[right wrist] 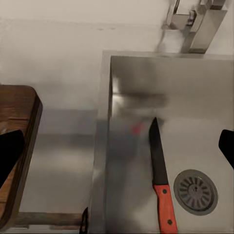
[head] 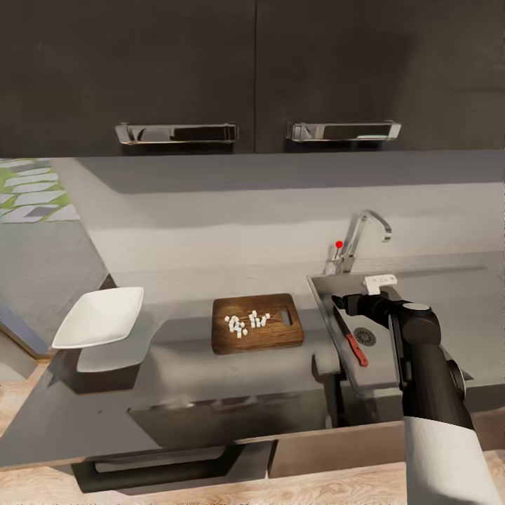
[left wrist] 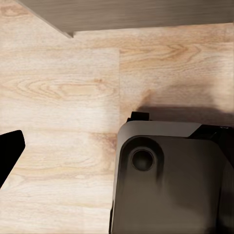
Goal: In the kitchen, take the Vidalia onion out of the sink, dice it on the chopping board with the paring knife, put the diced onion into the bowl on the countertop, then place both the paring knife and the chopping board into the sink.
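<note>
Bowl (head: pixel 100 317), white, on table (head: pixel 182 337); chopping board (head: pixel 257 323) carrying diced onion (head: pixel 247 322); paring knife (head: pixel 349 338), red-handled, in sink (head: pixel 330 308) beside drain (right wrist: pixel 196 191). Right gripper (right wrist: pixel 117 146) above the sink, jaws spread, empty. Left wrist view: wood floor (left wrist: pixel 58 97); left jaws' state unclear.

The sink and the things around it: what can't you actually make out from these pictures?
- Sink: in the head view the right arm covers its right part.
- Knife: in the right wrist view the picture's edge cuts off its red handle's end.
- White dice on the chopping board: too small to count.
- Right gripper: its fingers blur into the dark arm.
- Left gripper: in its wrist view one dark fingertip shows, so its opening is unclear.
</note>
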`<state>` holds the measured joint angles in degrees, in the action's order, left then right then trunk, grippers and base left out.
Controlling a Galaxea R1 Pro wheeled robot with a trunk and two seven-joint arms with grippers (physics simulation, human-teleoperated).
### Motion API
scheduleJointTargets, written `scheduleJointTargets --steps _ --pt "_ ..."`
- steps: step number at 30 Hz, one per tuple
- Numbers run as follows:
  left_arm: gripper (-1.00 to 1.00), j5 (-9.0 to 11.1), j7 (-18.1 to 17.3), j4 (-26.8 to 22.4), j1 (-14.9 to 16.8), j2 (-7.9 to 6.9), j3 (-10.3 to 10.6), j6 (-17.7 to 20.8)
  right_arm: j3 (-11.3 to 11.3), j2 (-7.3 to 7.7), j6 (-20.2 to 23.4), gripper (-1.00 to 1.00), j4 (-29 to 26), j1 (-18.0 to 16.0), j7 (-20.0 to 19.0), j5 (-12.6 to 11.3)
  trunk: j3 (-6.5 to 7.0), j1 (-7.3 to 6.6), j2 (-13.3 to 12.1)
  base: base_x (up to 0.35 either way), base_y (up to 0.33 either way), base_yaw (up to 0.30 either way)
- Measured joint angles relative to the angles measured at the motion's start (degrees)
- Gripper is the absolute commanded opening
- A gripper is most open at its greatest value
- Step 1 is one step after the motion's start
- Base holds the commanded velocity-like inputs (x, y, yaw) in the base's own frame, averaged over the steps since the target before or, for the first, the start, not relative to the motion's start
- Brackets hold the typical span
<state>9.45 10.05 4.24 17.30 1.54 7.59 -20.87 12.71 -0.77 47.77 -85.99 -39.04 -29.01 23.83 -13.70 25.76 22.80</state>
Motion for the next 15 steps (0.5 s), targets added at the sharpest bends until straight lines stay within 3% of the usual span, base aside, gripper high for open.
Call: scheduleJointTargets --steps 5,15 --pt "1.0 0.0 0.0 0.0 0.0 0.01 0.0 0.0 0.0 -0.12 0.1 1.0 0.0 0.0 -0.1 0.0 0.0 -0.01 0.0 -0.008 0.002 0.071" --pt "1.0 0.0 0.0 0.0 0.0 0.0 0.0 0.0 0.0 -0.15 0.1 1.0 0.0 0.0 -0.1 0.0 0.0 -0.01 0.0 0.0 0.0 0.266"
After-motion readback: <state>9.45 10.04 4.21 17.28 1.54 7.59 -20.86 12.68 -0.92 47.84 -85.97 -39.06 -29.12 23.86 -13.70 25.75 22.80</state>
